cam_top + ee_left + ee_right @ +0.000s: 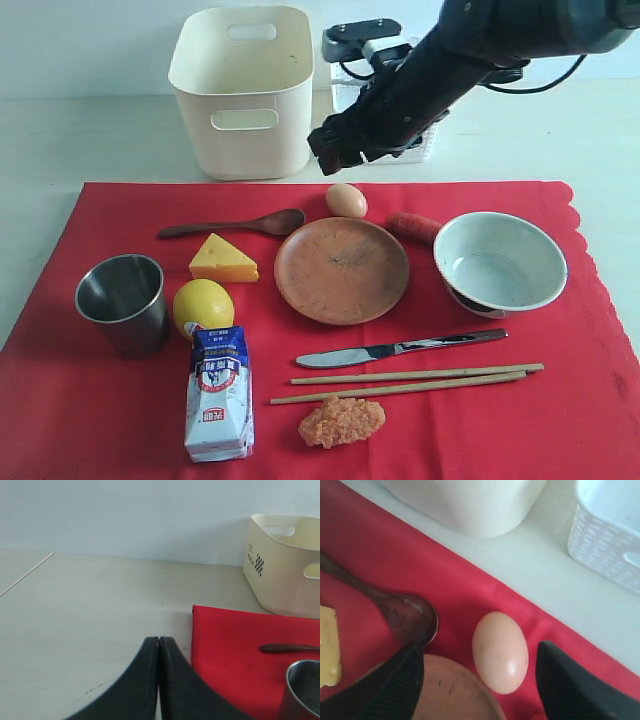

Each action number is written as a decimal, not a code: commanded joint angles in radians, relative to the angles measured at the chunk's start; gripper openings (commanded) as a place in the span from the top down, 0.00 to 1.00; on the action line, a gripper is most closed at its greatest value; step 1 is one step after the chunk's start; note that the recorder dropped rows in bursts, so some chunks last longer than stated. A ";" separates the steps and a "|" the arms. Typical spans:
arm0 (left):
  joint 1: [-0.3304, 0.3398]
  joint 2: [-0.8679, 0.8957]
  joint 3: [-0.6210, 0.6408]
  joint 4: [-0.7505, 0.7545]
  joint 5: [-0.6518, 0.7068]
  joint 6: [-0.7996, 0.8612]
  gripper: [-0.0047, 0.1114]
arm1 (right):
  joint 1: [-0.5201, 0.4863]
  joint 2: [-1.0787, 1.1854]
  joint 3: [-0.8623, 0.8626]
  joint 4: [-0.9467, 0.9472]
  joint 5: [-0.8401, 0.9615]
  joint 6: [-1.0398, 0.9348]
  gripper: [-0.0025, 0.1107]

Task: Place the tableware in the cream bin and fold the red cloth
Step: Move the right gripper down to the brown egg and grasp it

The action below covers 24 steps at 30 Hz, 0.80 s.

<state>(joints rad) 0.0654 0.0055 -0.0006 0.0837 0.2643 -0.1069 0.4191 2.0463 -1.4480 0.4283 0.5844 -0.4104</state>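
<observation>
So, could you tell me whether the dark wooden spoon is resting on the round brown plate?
No, the dark wooden spoon lies flat on the large red cloth, beside the rim of the round brown plate.

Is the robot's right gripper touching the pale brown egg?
Apart. The right wrist view shows red cloth either side of the egg, between it and the open right gripper.

Exterior high, facing down; wrist views close; all share red cloth.
</observation>
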 commanded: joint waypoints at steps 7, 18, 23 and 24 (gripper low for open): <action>-0.005 -0.005 0.001 -0.005 0.001 -0.001 0.94 | 0.000 0.150 -0.104 -0.081 0.021 -0.008 0.40; -0.005 -0.005 0.001 -0.005 0.001 -0.001 0.94 | 0.000 0.197 -0.104 -0.039 -0.006 -0.011 0.44; -0.005 -0.005 0.001 -0.005 0.001 -0.001 0.94 | 0.000 0.217 -0.104 -0.037 0.028 -0.008 0.57; -0.005 -0.005 0.001 -0.005 0.001 -0.001 0.94 | 0.000 0.222 -0.104 -0.037 0.033 -0.008 0.61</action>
<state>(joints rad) 0.0654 0.0055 -0.0006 0.0837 0.2643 -0.1069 0.4205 2.2591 -1.5440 0.3855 0.5936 -0.4156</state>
